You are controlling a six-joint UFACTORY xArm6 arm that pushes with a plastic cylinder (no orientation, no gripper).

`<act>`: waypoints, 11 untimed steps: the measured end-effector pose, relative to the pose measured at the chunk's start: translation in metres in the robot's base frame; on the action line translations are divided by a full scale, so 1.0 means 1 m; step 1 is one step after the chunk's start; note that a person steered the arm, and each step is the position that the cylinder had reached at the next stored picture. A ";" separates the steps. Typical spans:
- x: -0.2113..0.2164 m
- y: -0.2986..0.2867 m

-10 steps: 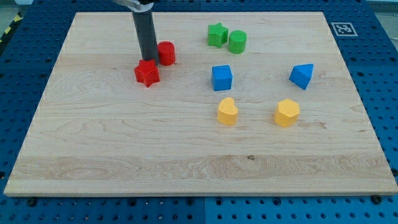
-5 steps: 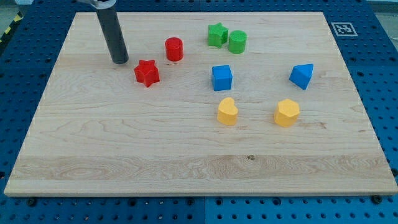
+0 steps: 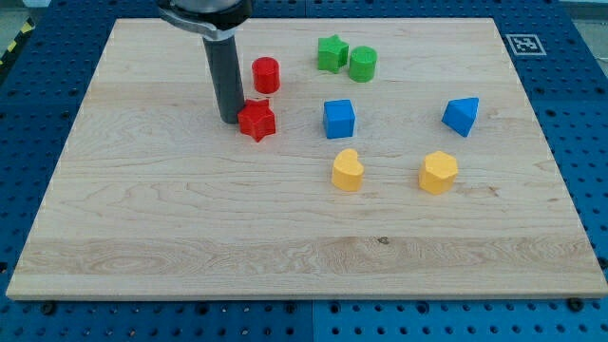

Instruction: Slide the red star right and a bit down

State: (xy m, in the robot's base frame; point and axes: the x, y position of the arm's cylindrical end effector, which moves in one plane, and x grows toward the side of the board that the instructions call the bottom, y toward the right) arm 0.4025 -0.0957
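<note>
The red star (image 3: 256, 121) lies on the wooden board (image 3: 190, 228), left of the blue cube (image 3: 339, 119) and below the red cylinder (image 3: 266, 74). My tip (image 3: 231, 119) touches the star's left side, slightly above its middle. The dark rod rises from there toward the view's top.
A green star (image 3: 332, 53) and a green cylinder (image 3: 362, 64) sit side by side near the view's top. A blue wedge-like block (image 3: 461, 116) is at the right. A yellow heart (image 3: 348, 170) and a yellow hexagonal block (image 3: 438, 173) lie below the blue ones.
My tip swung out left of the red star, then came back right against it. The star has slid right and slightly down, closer to the blue cube.
</note>
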 end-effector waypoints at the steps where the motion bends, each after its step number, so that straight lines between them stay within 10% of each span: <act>1: 0.008 0.000; 4: -0.057 -0.008; 11: -0.027 0.034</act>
